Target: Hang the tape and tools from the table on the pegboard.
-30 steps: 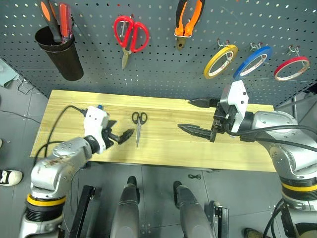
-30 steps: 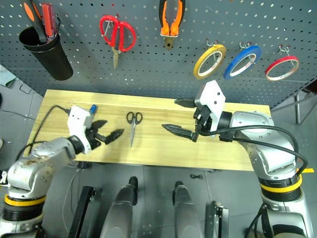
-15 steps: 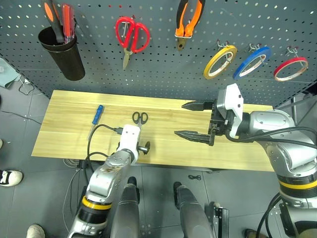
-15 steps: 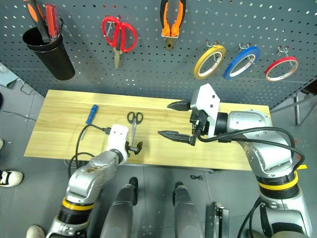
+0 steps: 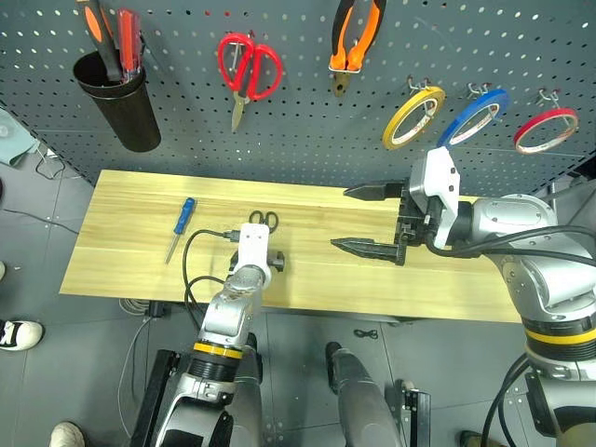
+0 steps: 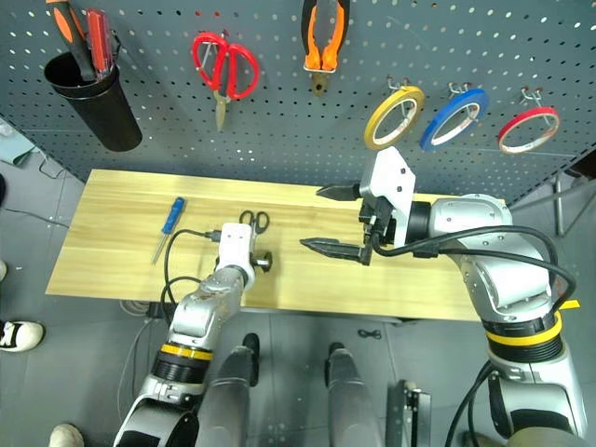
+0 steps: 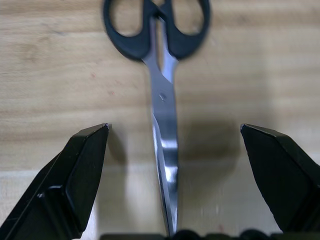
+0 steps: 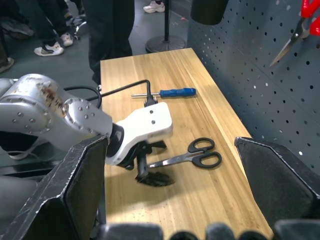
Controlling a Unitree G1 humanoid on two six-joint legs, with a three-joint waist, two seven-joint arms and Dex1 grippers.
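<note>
Blades of the black-handled scissors (image 5: pixel 264 220) hidden under the left claw's white housing in the head views, handles alone visible. In the left wrist view, blade tip lost at the lower frame edge, finger loops cut off by the upper edge. Pliers (image 5: pixel 355 37) cropped at the handle tops. People beside the tabletop (image 8: pixel 200 150) cut off above the legs.

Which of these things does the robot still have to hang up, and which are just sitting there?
Still to hang:
- black scissors, lying on the table between the open fingers of the left hand
- blue screwdriver

Just there, on the pegboard:
- red scissors
- yellow tape
- blue tape
- black cup
</note>
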